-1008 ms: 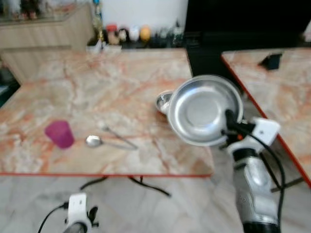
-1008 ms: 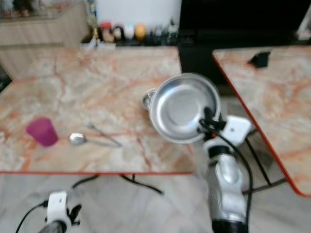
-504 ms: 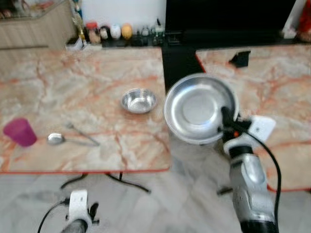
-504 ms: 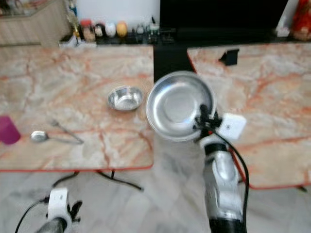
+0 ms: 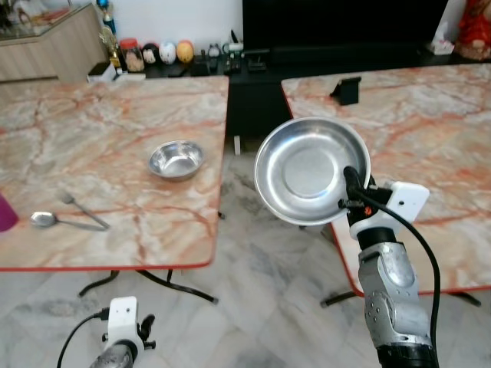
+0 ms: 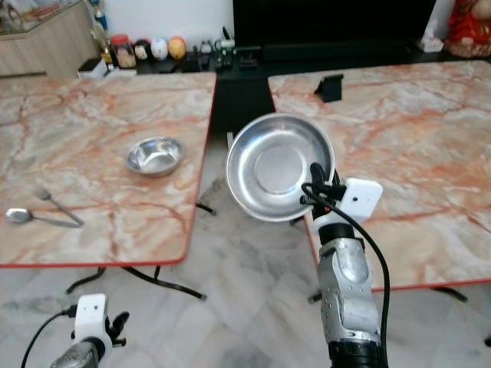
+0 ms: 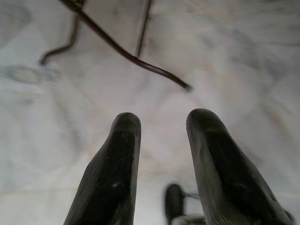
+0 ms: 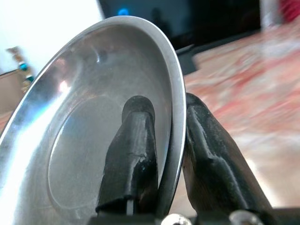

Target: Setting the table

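The right gripper (image 8: 161, 154) has its fingers (image 8: 133, 150) pinched on the rim of a steel plate (image 5: 311, 170), one finger inside the dish and one behind it, so the plate stands tilted with its hollow facing the camera, probably the simplest way to carry a thin rim. It hangs over the floor (image 5: 253, 253) in the gap between two marble benches, near the edge of the right bench (image 5: 430, 130) and well apart from the left bench (image 5: 100, 138), where a small steel bowl (image 5: 176, 159), a spoon (image 5: 46, 220) and a fork (image 5: 83, 210) lie. The left gripper (image 7: 161, 164) hangs idle over the floor, fingers narrowly apart and holding nothing. No writing or label is readable.
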